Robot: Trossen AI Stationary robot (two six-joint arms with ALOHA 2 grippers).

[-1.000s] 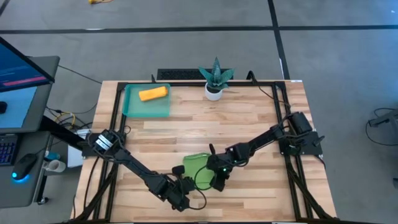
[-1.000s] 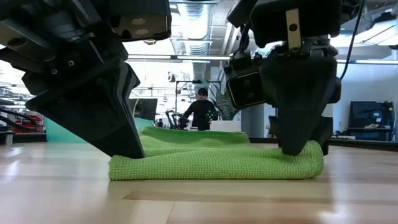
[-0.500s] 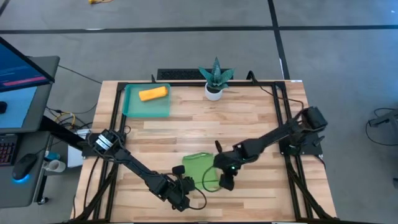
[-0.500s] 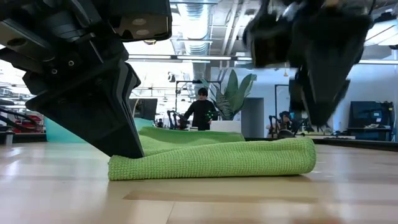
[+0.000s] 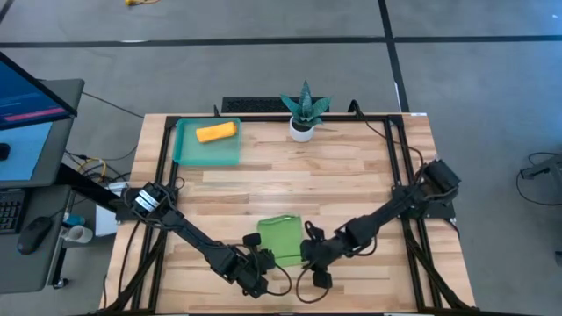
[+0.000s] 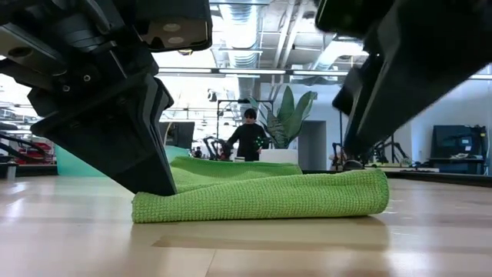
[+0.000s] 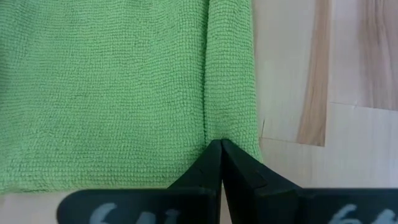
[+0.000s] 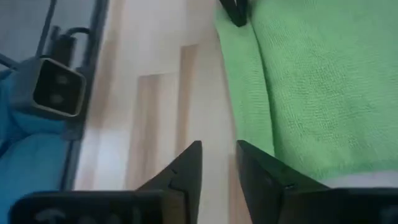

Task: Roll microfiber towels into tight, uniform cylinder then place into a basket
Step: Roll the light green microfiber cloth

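The lime green towel (image 5: 279,239) lies flat near the table's near edge, its near edge rolled into a low roll (image 6: 261,196). My left gripper (image 5: 263,260) is shut at the roll's left end (image 7: 230,93). My right gripper (image 8: 217,155) is open and hangs above the roll's right end (image 6: 377,192), over bare wood beside the towel, touching nothing. The orange towel (image 5: 216,132) lies rolled inside the teal basket (image 5: 189,151) at the far left. My left gripper presses its shut fingertips (image 7: 221,146) down on the green towel at the crease (image 7: 208,121) where the roll meets the flat cloth, at the roll's left end. The fingers slant down from the near left. The towel stays flat on the table.
A white pot with a spiky plant (image 5: 303,114) stands at the table's far edge. Black frame rails (image 5: 395,149) run along the table's sides. A small grey camera box (image 8: 56,87) sits at the near edge. A person (image 6: 250,135) stands far off in the room.
My right gripper has come off the roll's right end, risen, swung toward the table's near edge and rolled about its own axis. The roll's right end, pressed flat before, has sprung back a little. The towel stays in place.
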